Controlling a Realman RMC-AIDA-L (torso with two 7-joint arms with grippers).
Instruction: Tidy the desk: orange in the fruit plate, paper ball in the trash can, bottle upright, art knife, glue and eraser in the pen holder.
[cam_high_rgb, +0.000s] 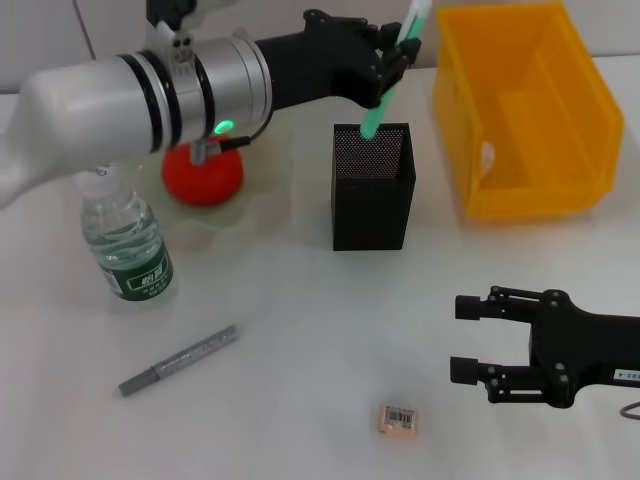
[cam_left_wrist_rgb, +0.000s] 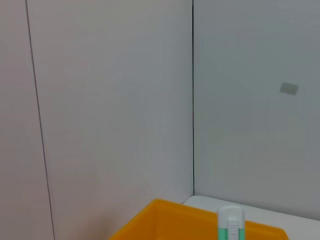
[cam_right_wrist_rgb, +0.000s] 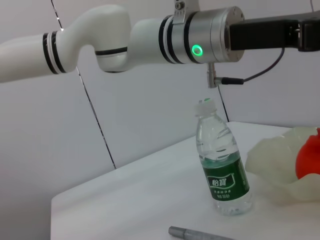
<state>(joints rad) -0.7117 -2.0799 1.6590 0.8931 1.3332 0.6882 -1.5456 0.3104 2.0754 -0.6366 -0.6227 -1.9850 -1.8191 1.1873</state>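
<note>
Glue (cam_high_rgb: 385, 95) tip visible above pen holder (cam_high_rgb: 372, 186), clamped by left gripper (cam_high_rgb: 395, 55); right gripper (cam_high_rgb: 470, 338) agape

White arm w/ black bands, silver wrist, green LED, black pincers.

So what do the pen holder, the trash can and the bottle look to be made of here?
The pen holder looks like black metal mesh, matte, with fine perforations visible in its walls. The trash can appears to be molded plastic, bright yellow with a smooth, slightly glossy surface. The bottle seems to be thin clear plastic, see-through and ribbed, with a green label and a white cap.
</note>
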